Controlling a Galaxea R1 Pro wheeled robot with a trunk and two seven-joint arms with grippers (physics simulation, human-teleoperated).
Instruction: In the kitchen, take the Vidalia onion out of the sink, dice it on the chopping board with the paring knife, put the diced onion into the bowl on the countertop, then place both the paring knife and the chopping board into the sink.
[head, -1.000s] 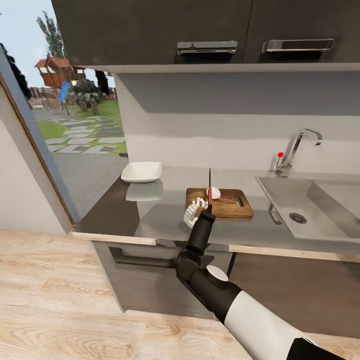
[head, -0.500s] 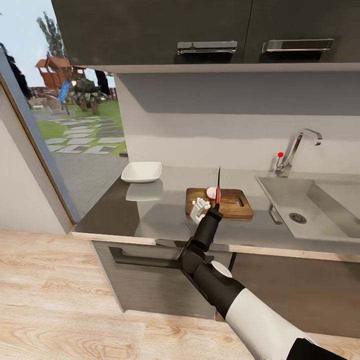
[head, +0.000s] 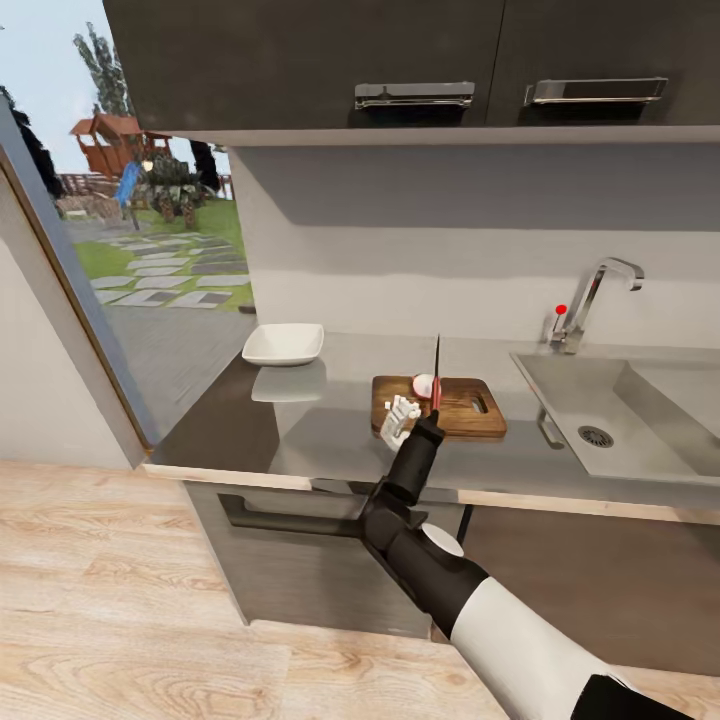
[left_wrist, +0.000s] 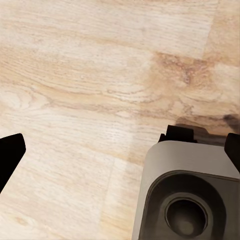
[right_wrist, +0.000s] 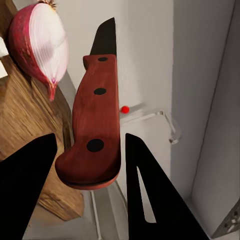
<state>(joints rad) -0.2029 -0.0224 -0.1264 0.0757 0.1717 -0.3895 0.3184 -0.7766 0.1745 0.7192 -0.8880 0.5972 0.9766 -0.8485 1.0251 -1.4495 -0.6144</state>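
Onion (head: 424, 384) on chopping board (head: 465, 408), between bowl (head: 284, 343) leftward and sink (head: 600, 410) rightward.

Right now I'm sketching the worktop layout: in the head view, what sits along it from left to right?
Shallow white squarish bowl → dark brown wooden chopping board → grey steel sink basin.

We see the paring knife (right_wrist: 95, 125) with its red-brown handle marked by three dark rivets and a black blade. Beside it the onion (right_wrist: 40, 45) shows a purple skin and a pale striped cut face. Beneath lies the dark brown chopping board (head: 465, 405). The bowl (head: 284, 343) is white, the countertop (head: 300, 440) reflective grey.
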